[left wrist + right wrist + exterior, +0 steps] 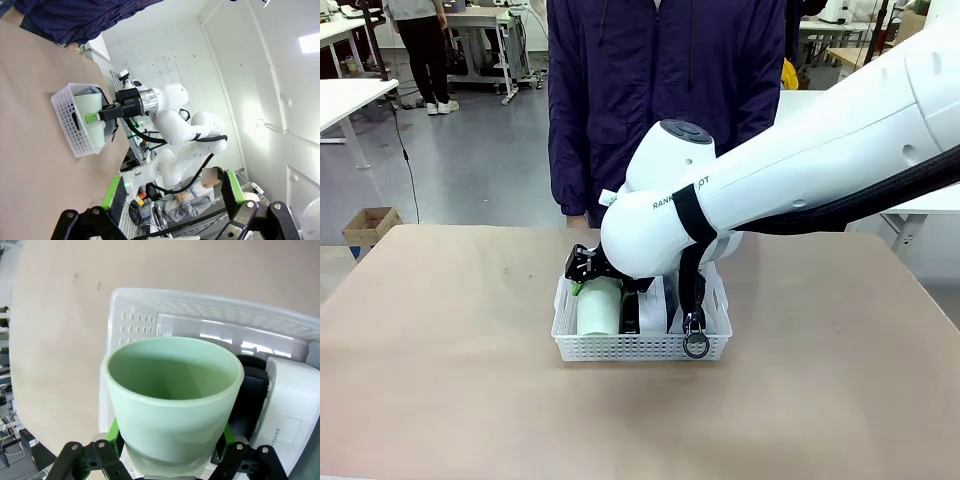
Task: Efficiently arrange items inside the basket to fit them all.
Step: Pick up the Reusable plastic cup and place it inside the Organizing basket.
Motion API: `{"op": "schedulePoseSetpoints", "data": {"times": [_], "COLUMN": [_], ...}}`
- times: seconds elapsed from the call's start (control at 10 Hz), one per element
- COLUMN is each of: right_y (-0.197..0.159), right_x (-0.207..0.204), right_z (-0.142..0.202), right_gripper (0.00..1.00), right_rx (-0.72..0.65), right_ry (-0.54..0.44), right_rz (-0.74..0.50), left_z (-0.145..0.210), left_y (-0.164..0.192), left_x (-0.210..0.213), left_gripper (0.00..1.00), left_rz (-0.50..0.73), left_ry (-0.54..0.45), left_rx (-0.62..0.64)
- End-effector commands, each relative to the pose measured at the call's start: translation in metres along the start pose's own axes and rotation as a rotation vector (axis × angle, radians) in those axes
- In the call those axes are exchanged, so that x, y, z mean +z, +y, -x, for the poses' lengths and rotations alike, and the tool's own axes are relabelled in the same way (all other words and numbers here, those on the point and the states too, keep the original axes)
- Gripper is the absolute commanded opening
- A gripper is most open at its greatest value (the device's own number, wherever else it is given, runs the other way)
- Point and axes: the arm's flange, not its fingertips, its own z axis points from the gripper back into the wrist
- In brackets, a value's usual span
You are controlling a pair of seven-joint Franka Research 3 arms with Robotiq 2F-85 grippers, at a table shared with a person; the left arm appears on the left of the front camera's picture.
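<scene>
On a tan table [440,380], a white lattice basket [640,348] sits near the centre, before a person in a dark jacket [660,90] standing at the far side. At the basket's left end, the right gripper [170,442] pinches a pale green cup [599,306] between its green pads [114,432], one on each side of the cup's upper wall; the wrist camera looks straight into the cup's open mouth. Just right of the cup inside the basket lies a black stapler [247,400], then a small white box [290,405]. At the basket's right end, a grey pouch's black zipper strap and ring pull [696,345] hang over the near rim. The left gripper [170,192], well apart from the basket, has its jaws spread wide around nothing.
</scene>
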Motion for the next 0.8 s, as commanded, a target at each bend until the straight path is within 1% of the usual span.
{"op": "schedulePoseSetpoints", "data": {"times": [0.0, 0.4, 0.6, 0.7], "right_y": [0.016, 0.0152, 0.0146, 0.0136], "right_x": [-0.0083, -0.0106, -0.0113, -0.0106], "right_z": [-0.0058, -0.0068, -0.0079, -0.0089], "right_gripper": [0.87, 0.87, 1.0, 1.0], "right_rx": [-0.017, -0.023, -0.042, -0.045], "right_ry": [0.01, 0.017, 0.028, 0.025], "right_rz": [0.04, 0.046, 0.031, 0.027], "left_z": [0.0018, 0.0018, 0.0018, 0.0018], "left_y": [-0.0034, -0.0034, -0.0034, -0.0034], "left_x": [-0.0026, -0.0026, -0.0026, -0.0026], "left_gripper": [1.0, 1.0, 1.0, 1.0], "left_rz": [-0.007, -0.007, -0.007, -0.007], "left_ry": [0.001, 0.001, 0.001, 0.001], "left_rx": [-0.002, -0.002, -0.002, -0.002]}}
